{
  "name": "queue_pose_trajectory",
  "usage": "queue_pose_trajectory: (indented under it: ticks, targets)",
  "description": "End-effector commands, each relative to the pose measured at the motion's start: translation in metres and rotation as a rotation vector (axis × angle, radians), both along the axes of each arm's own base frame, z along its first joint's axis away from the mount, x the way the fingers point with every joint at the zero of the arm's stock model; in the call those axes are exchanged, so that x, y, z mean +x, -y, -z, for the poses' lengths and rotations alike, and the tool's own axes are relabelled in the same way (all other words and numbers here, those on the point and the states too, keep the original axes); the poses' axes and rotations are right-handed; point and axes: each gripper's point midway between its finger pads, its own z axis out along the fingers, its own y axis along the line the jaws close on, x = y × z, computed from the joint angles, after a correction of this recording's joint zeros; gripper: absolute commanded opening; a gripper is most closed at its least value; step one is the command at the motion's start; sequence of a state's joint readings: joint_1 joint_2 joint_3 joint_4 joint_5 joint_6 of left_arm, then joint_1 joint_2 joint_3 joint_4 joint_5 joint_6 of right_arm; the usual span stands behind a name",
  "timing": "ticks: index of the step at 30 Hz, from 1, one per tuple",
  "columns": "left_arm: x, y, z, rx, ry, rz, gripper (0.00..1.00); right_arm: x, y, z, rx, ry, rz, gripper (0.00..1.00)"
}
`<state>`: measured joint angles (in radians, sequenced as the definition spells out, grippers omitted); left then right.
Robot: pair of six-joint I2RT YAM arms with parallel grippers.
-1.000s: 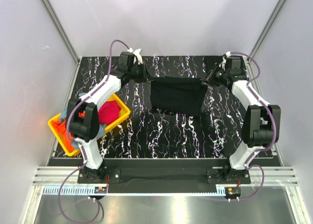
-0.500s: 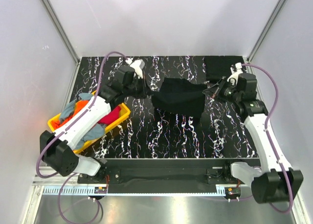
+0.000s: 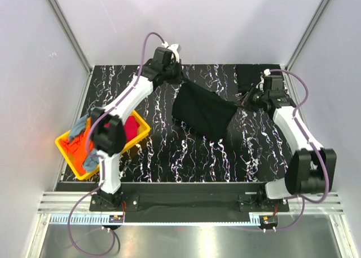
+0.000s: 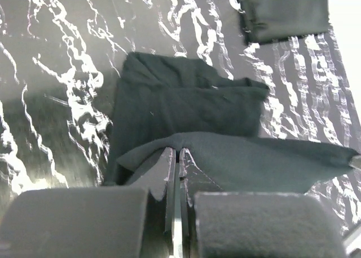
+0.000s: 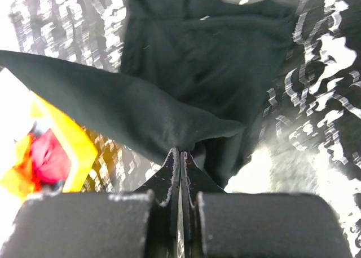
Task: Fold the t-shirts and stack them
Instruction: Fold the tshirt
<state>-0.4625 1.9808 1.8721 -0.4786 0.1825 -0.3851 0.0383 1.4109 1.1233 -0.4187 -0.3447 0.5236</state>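
From above, our left gripper (image 3: 180,82) had swung back since half a second before, slanting the black t-shirt (image 3: 203,109) stretched between it and our right gripper (image 3: 241,103). We judged a fold underway. Left wrist: its jaws pinched an edge, cloth sagging beyond. Right wrist: jaws likewise pinched a corner.

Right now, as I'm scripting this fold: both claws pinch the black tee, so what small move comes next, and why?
The left claw and right claw are shut on the black tee, stretched between them, its lower part lying on the table. So probably open both, letting the lifted edge drop where it is.
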Motion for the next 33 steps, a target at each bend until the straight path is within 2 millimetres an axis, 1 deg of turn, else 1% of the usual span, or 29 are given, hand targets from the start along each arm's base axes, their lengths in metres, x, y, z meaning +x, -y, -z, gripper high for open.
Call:
queue_pose_trajectory:
  ticks: [1, 2, 3, 4, 5, 6, 7, 8, 9, 10, 11, 12, 13, 14, 16, 18, 19, 20, 21, 23, 24, 25, 26, 27, 28, 29, 31, 32, 33]
  targets:
    - [0.044, 0.014, -0.024, -0.043, 0.125, 0.064, 0.00, 0.042, 0.016, 0.000, -0.033, 0.057, 0.046, 0.00]
    - [0.055, 0.019, -0.025, -0.051, 0.156, 0.079, 0.00, 0.047, 0.020, 0.006, -0.039, 0.050, 0.056, 0.00]
    - [0.069, 0.027, -0.020, -0.064, 0.177, 0.093, 0.01, 0.051, 0.021, 0.012, -0.045, 0.037, 0.061, 0.00]
    - [0.074, 0.034, -0.018, -0.082, 0.193, 0.111, 0.02, 0.058, 0.035, 0.026, -0.049, 0.008, 0.092, 0.00]
    - [0.086, 0.039, -0.025, -0.115, 0.244, 0.109, 0.06, 0.063, 0.041, 0.032, -0.053, 0.005, 0.108, 0.00]
    - [0.095, 0.044, -0.012, -0.123, 0.249, 0.108, 0.13, 0.067, 0.048, 0.038, -0.055, -0.001, 0.126, 0.00]
    - [0.104, 0.045, -0.009, -0.133, 0.267, 0.091, 0.16, 0.071, 0.052, 0.052, -0.055, -0.027, 0.137, 0.00]
    - [0.114, 0.047, -0.013, -0.165, 0.304, 0.068, 0.20, 0.078, 0.056, 0.057, -0.052, -0.024, 0.148, 0.00]
    - [0.123, 0.051, 0.007, -0.169, 0.293, 0.057, 0.27, 0.083, 0.065, 0.064, -0.051, -0.036, 0.169, 0.00]
    - [0.130, 0.051, 0.012, -0.182, 0.299, 0.047, 0.39, 0.090, 0.070, 0.079, -0.050, -0.065, 0.182, 0.05]
    - [0.137, 0.053, 0.005, -0.220, 0.314, 0.028, 0.42, 0.096, 0.077, 0.084, -0.049, -0.070, 0.207, 0.12]
    - [0.142, 0.055, 0.022, -0.229, 0.287, 0.025, 0.44, 0.105, 0.091, 0.092, -0.043, -0.086, 0.242, 0.19]
    - [0.145, 0.053, 0.022, -0.252, 0.278, 0.018, 0.46, 0.108, 0.098, 0.093, -0.032, -0.089, 0.262, 0.25]
    - [0.145, 0.052, 0.021, -0.257, 0.277, 0.021, 0.47, 0.111, 0.101, 0.092, -0.017, -0.086, 0.265, 0.25]
    - [0.141, 0.047, 0.019, -0.240, 0.279, 0.038, 0.49, 0.114, 0.109, 0.079, -0.018, -0.059, 0.282, 0.26]
    - [0.129, 0.034, 0.012, -0.205, 0.270, 0.038, 0.50, 0.108, 0.109, 0.063, -0.023, -0.029, 0.289, 0.30]
    - [0.123, 0.029, 0.014, -0.171, 0.261, 0.047, 0.50, 0.105, 0.108, 0.060, -0.014, -0.027, 0.290, 0.34]
    - [0.109, 0.023, 0.014, -0.147, 0.243, 0.052, 0.50, 0.102, 0.103, 0.056, 0.006, -0.026, 0.274, 0.42]
    - [0.103, 0.018, 0.018, -0.124, 0.225, 0.043, 0.50, 0.094, 0.098, 0.053, 0.022, -0.028, 0.259, 0.45]
    - [0.080, 0.006, 0.034, -0.069, 0.151, 0.050, 0.50, 0.086, 0.082, 0.051, 0.057, -0.022, 0.198, 0.53]
    - [0.073, 0.002, 0.042, -0.055, 0.123, 0.050, 0.49, 0.075, 0.075, 0.056, 0.058, -0.032, 0.177, 0.59]
    - [0.056, -0.004, 0.070, -0.029, 0.045, 0.050, 0.49, 0.070, 0.064, 0.057, 0.054, -0.030, 0.136, 0.61]
    - [0.047, -0.009, 0.065, -0.028, 0.040, 0.047, 0.48, 0.064, 0.058, 0.060, 0.058, -0.036, 0.118, 0.63]
    - [0.038, -0.011, 0.073, -0.019, 0.013, 0.046, 0.48, 0.053, 0.051, 0.067, 0.066, -0.053, 0.097, 0.64]
    - [0.022, -0.018, 0.097, -0.001, -0.053, 0.043, 0.47, 0.049, 0.044, 0.067, 0.081, -0.043, 0.063, 0.64]
    - [0.012, -0.018, 0.092, -0.014, -0.060, 0.057, 0.47, 0.045, 0.038, 0.069, 0.086, -0.044, 0.040, 0.65]
    - [-0.009, -0.023, 0.105, -0.008, -0.106, 0.065, 0.46, 0.038, 0.038, 0.078, 0.067, -0.055, 0.020, 0.65]
    - [-0.013, -0.025, 0.108, -0.003, -0.114, 0.065, 0.46, 0.038, 0.039, 0.081, 0.053, -0.055, 0.013, 0.65]
    - [-0.018, -0.027, 0.113, 0.000, -0.126, 0.066, 0.46, 0.037, 0.039, 0.090, 0.048, -0.076, 0.011, 0.64]
